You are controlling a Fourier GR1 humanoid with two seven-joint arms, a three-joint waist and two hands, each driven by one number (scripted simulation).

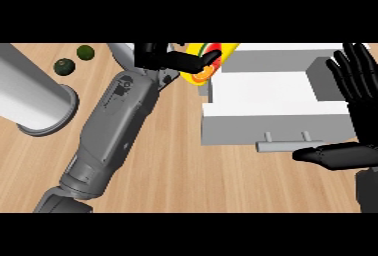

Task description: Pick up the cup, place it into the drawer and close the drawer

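A yellow cup with orange and red stripes (201,76) hangs at the top centre, just left of the white open drawer (275,125). My left hand (166,59) is shut on the cup, fingers curled over its rim, and hides much of it. The left forearm runs diagonally up from the lower left. The drawer box stands pulled out with a grey bar handle (286,145) on its front. At the right edge my right hand (356,105) rests open, fingers up, thumb pointing left just below the handle.
A large grey cylinder (33,97) lies at the left on the wooden counter (192,180). Two dark green round fruits (65,65) sit at the top left. The white cabinet body (280,55) rises behind the drawer.
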